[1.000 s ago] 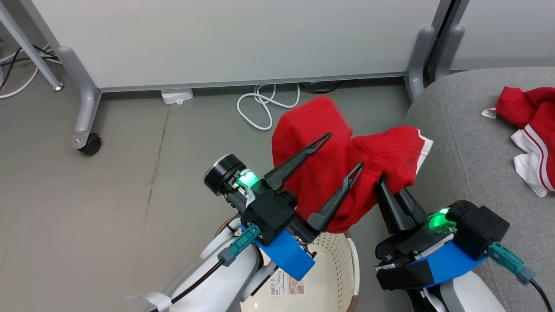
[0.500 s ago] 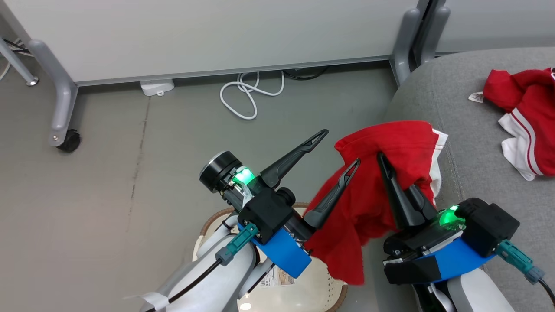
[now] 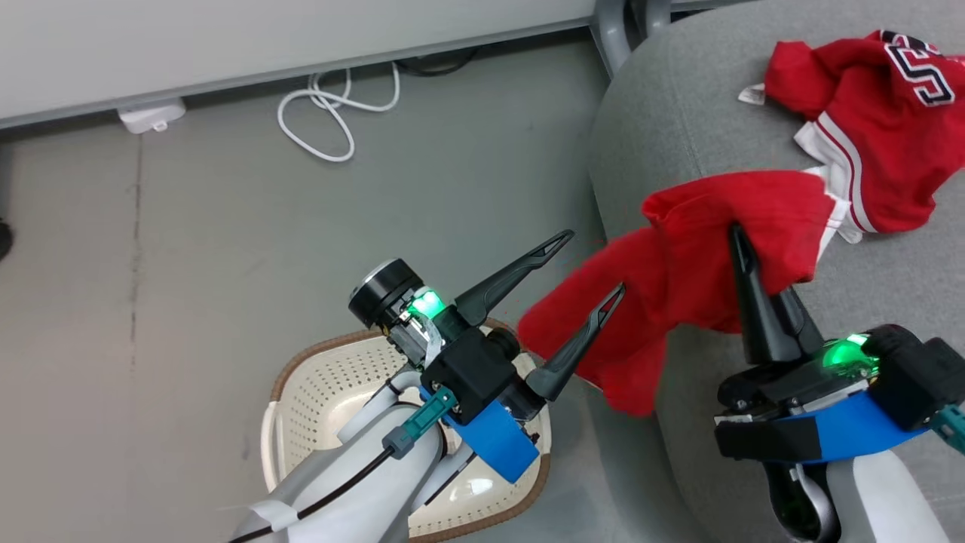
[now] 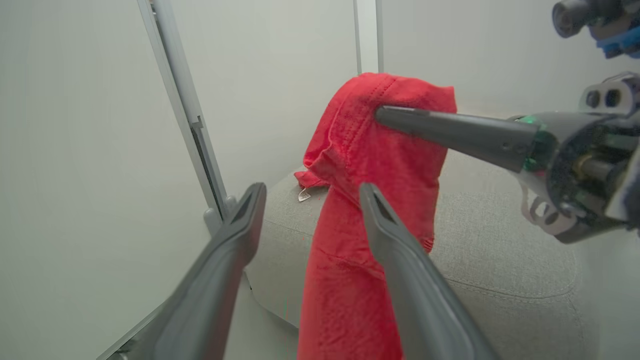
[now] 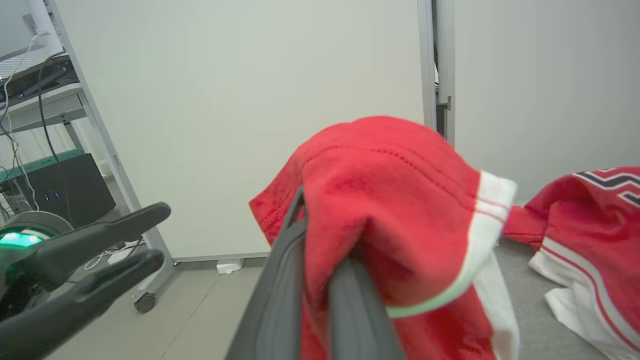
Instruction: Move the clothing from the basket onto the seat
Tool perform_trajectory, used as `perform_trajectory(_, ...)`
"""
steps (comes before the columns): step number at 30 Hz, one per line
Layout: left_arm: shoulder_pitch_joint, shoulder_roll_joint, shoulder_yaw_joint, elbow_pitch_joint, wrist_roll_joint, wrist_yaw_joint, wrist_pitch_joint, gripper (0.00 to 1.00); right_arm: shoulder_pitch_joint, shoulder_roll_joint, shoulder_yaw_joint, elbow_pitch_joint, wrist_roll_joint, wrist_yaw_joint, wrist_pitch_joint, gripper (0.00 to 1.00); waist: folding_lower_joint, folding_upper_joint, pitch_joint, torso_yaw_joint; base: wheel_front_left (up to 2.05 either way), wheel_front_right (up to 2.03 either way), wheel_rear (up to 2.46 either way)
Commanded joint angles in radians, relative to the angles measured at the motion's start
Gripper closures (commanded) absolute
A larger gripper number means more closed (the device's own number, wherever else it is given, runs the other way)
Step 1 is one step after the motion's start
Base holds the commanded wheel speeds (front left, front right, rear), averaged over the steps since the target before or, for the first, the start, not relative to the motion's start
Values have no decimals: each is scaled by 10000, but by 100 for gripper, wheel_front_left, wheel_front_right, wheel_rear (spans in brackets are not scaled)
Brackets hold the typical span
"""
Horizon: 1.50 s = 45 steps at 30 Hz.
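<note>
I am carrying a red garment (image 3: 678,279) in the right gripper (image 3: 739,249), whose fingers are pinched together on a fold of it. The cloth is hanging at the seat's (image 3: 678,113) rounded edge, at about 3 o'clock in the head view. Its lower tail is dangling toward the floor (image 3: 188,226), and I cannot tell whether any of it is touching the cushion. The left gripper (image 3: 592,264) is hovering just beside the hanging cloth, fingers spread wide and holding nothing. The lettered garment (image 3: 867,128) is already lying on the seat at 2 o'clock. The basket (image 3: 324,385) is sitting on the floor at 7 o'clock, and the part I am seeing past my left arm (image 3: 362,483) looks empty. I am judging the job nearly finished: what remains is bringing this piece fully over the cushion and letting go.
</note>
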Motion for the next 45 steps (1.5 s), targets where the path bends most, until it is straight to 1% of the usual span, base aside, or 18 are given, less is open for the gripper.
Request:
perform_trajectory(1, -216, 42, -6, 35, 58, -27, -40, 0, -168, 27, -86, -79, -2, 1, -4, 100, -1, -1, 50, -58, 0, 0, 0)
perform_trajectory(9, -550, 222, -316, 200, 15, -65, -33, 0, -66, 224, -1002, -323, -98, 3, -4, 100, -1, -1, 638, -851, 0, 0, 0)
perform_trajectory(15, -605, 337, -461, 340, -80, -77, -35, 0, 96, 332, -1567, -397, -206, 3, -6, 100, -1, -1, 780, -1341, 0, 0, 0)
perform_trajectory(21, -504, 375, -507, 433, -128, -65, -33, 0, 181, 385, -1868, -451, -261, 3, -6, 100, -1, -1, 723, -1608, 0, 0, 0)
perform_trajectory(26, -530, 420, -486, 475, -167, -56, -33, 0, -266, 269, -2080, -558, -406, 3, -6, 100, -1, -1, 717, -1670, 0, 0, 0)
perform_trajectory(31, -679, 496, -388, 442, -163, 56, -33, 0, -1812, -357, -2632, -700, -674, 1, -4, 100, -1, -1, 876, -1668, 0, 0, 0)
perform_trajectory(36, -842, 442, -402, 419, -114, 66, -35, 0, -3546, -1080, -3263, -475, -945, 1, -4, 100, -1, -1, 1210, -1447, 0, 0, 0)
perform_trajectory(40, -1073, 367, -380, 372, -56, 65, -33, 0, -4997, -1954, -3562, -49, -1234, 1, -4, 100, -1, -1, 1639, -1175, 0, 0, 0)
perform_trajectory(45, -1356, 316, -393, 339, 33, 40, -33, 0, -6854, -3108, -4153, 812, -1378, 1, -4, 100, -1, -1, 2216, -823, 0, 0, 0)
